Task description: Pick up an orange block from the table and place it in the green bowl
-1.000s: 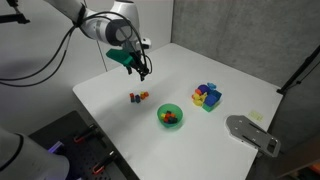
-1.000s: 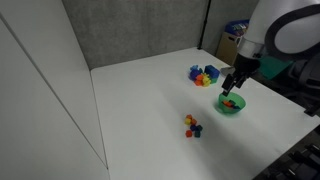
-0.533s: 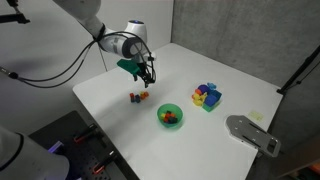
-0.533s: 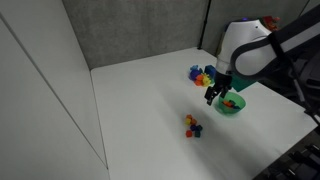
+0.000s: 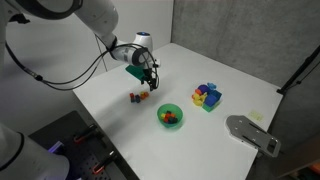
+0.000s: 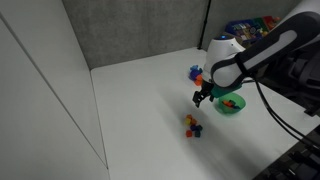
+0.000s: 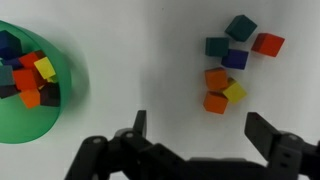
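Item: one gripper, entering your wrist view from the bottom edge, jaws spread wide and holding nothing. Item: one green bowl, at the left of that view and cut by the frame edge. It holds a heap of blue, red, orange and yellow blocks that cannot be counted exactly. Item: seven loose blocks at the upper right of the wrist view, lying on the white table well apart from the bowl. They are two teal, one red, one purple-blue, one yellow and two orange. The orange block lies low in the group, touching the yellow block. A second orange block lies just beneath it. The wrist view lets you count these best. In an exterior view the loose blocks show as a small group of distinct coloured blocks below the gripper, and there the jaws are too small to read. Item: one multicoloured cluster of blue, yellow and purple blocks, seen in both exterior views beyond the bowl but outside the wrist view. Item: one grey flat fixture at the table's lower right corner, shown in that exterior view alone.
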Robot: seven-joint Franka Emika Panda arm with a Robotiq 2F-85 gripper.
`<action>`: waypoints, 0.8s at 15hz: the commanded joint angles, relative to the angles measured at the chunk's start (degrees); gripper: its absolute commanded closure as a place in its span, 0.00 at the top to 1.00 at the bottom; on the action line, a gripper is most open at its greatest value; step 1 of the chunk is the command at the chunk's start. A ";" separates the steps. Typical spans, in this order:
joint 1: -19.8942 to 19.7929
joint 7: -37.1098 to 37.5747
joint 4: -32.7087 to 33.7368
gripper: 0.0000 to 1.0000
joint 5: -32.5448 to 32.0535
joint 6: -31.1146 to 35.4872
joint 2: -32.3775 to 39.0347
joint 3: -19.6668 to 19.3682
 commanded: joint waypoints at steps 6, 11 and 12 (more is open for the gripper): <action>3.87 8.00 11.26 1.00 0.81 2.84 10.97 -3.66; 5.80 10.95 14.22 1.00 1.34 4.88 15.38 -4.50; 6.19 11.35 14.51 1.00 1.43 5.25 16.04 -4.52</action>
